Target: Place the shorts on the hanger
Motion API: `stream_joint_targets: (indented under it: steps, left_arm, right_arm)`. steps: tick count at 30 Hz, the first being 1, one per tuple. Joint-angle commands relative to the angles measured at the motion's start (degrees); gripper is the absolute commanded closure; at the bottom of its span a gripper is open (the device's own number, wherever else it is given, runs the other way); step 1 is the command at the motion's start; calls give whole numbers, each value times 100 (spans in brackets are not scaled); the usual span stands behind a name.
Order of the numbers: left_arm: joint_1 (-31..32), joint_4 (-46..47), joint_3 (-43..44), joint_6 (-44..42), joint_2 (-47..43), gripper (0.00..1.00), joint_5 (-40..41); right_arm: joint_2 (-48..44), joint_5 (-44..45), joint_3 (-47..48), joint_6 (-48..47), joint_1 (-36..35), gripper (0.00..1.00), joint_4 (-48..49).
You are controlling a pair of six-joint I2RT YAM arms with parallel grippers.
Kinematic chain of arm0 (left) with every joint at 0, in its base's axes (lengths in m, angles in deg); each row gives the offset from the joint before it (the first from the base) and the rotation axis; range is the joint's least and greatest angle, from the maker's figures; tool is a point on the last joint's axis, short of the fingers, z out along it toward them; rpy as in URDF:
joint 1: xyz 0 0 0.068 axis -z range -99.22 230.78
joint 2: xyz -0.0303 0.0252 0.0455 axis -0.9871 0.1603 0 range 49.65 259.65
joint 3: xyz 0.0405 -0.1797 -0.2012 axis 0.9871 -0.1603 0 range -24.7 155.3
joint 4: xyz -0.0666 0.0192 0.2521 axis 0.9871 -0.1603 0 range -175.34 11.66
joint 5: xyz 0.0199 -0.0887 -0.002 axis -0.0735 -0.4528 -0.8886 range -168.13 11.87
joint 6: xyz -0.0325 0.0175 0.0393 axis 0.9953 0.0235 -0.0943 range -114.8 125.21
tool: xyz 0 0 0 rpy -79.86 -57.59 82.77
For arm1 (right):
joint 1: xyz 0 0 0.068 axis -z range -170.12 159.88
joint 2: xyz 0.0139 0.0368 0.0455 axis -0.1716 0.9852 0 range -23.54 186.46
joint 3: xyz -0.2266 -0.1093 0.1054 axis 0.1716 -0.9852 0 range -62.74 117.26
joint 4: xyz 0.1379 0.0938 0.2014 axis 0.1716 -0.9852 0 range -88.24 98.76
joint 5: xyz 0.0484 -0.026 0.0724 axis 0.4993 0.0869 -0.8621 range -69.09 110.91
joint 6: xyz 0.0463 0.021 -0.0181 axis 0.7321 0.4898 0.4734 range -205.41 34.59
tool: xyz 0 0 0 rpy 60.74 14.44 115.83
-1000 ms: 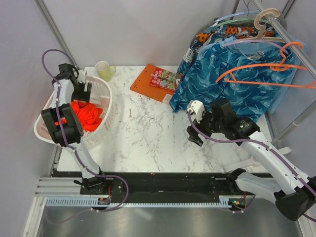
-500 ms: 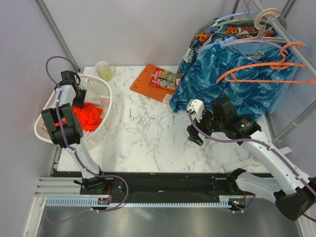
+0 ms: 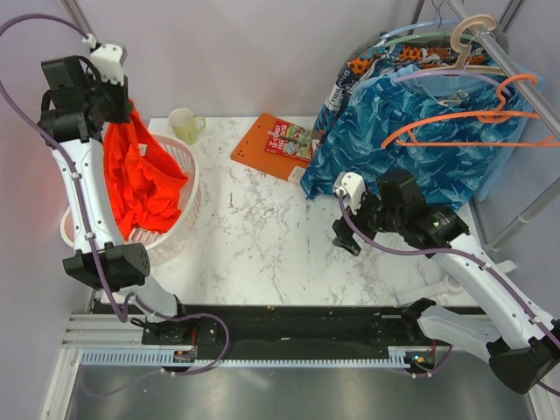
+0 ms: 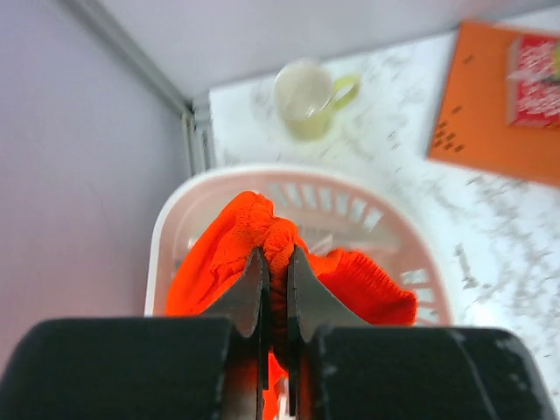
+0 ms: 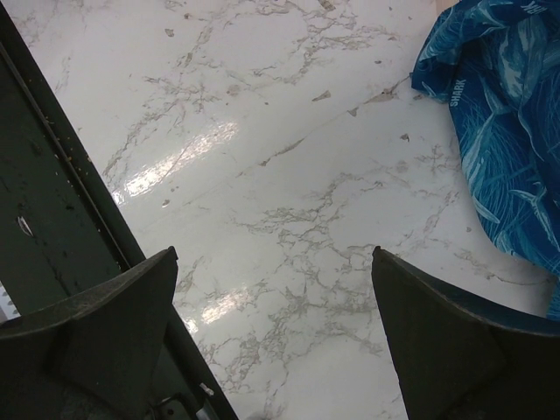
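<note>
We had the left tool [image 4: 274,262] clamped on a bunched fold of the shorts [image 3: 136,179], held high (fabric hung down over the white basket [image 3: 187,188]). Right tool [image 5: 273,254] stood wide apart above the counter [image 5: 289,114], holding nothing. The hanger [image 3: 477,146] hung on the rail [image 3: 516,66], against the blue garment [image 3: 394,153].

The shorts [image 3: 136,179] are a plain, bright orange-red. The basket [image 3: 182,219] is pale pinkish white with a slotted wall. The table [image 3: 262,245] is white marble with thin grey veins. The mug [image 3: 185,125] is pale yellow-green. The flat board [image 3: 258,144] is orange, and the booklet [image 3: 289,138] is mostly red with green and white print. The hanging garment [image 3: 394,157] is deep blue with a lighter blue leaf pattern. The thin hanger [image 3: 477,115] is orange; another hanger [image 3: 470,29] is beige.
</note>
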Motion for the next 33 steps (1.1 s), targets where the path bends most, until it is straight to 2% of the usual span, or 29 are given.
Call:
stream_joint_targets:
  steps: [1,2,4,5,7,8,15,19,23,26,27,29,33]
  left_arm:
    - [707,-417,1225,678,-286,98,-1057]
    - [1161,-408,1688,766,-287,98,-971]
    - [1586,-268,2113,1038,-304,98,-795]
    - [2066,64,2341,1179,-365,98,-759]
    - [2325,530,2369,1678,-488,98,-759]
    - [2456,1081,2352,1890,-602,98,-942]
    - [2589,3166,2352,3894,-753,98,-2269]
    - [2598,3626,2317,4519,-752,98,-2674]
    - [2598,3890,2325,4686,-691,98,-3034]
    - [2598,4398,2299,5300,-621,98,-3298]
    - [2598,4565,2282,5877,-577,98,-3360]
    - [2677,5303,1923,6460,-577,98,-3545]
    - [3037,5306,1518,6603,-603,98,-3904]
  right_arm:
    - [-148,-87,332,91,8,2,80]
    - [-157,-78,350,91,8,2,89]
    - [-157,-51,394,99,8,2,89]
    - [-166,-51,411,99,8,2,98]
    - [-157,-51,473,99,8,2,98]
    - [-157,-43,508,108,17,2,107]
    - [-192,107,666,126,8,2,159]
    - [-262,151,649,117,8,2,194]
    - [-289,195,649,152,17,2,247]
    - [-324,239,684,152,8,2,353]
    - [-342,247,701,161,8,2,388]
    - [-421,256,702,161,8,2,519]
    - [-640,265,781,231,8,2,756]
